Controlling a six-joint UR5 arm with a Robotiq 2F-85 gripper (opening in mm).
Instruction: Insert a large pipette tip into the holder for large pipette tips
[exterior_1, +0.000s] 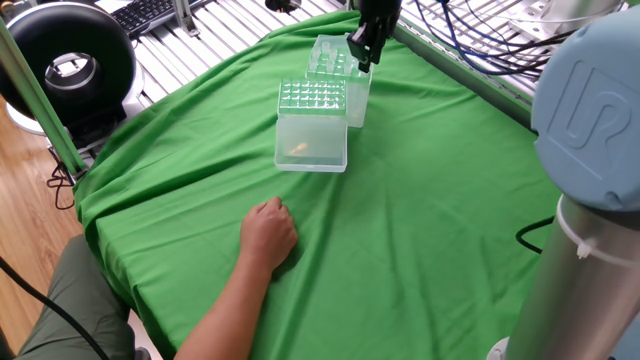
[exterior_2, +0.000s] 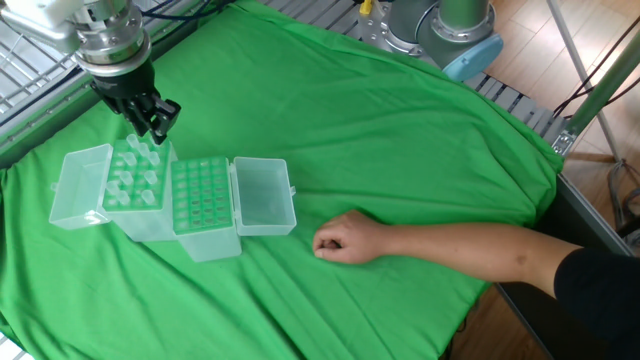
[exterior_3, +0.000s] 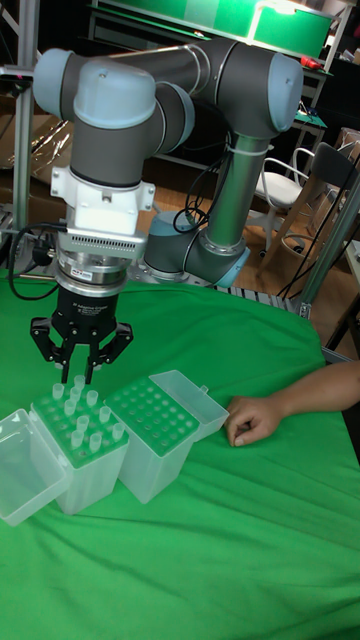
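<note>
The holder for large pipette tips (exterior_2: 205, 195) is the box with the greenish grid top (exterior_3: 150, 420), its clear lid (exterior_2: 262, 195) hinged open; its holes look empty. Beside it stands a second translucent box (exterior_2: 130, 180) holding several upright large pipette tips (exterior_3: 90, 420). My gripper (exterior_3: 85, 378) hangs over the far row of that box, fingers partly open just above one large pipette tip (exterior_3: 79, 387). In one fixed view the gripper (exterior_1: 362, 55) is at the back of the cloth, behind the holder (exterior_1: 312, 97).
A person's hand (exterior_2: 345, 238) and forearm rest on the green cloth (exterior_2: 400, 120) near the front edge, a short way from the holder's lid. The second box's lid (exterior_2: 80, 185) lies open on its side away from the holder. Metal rails and cables run behind the table.
</note>
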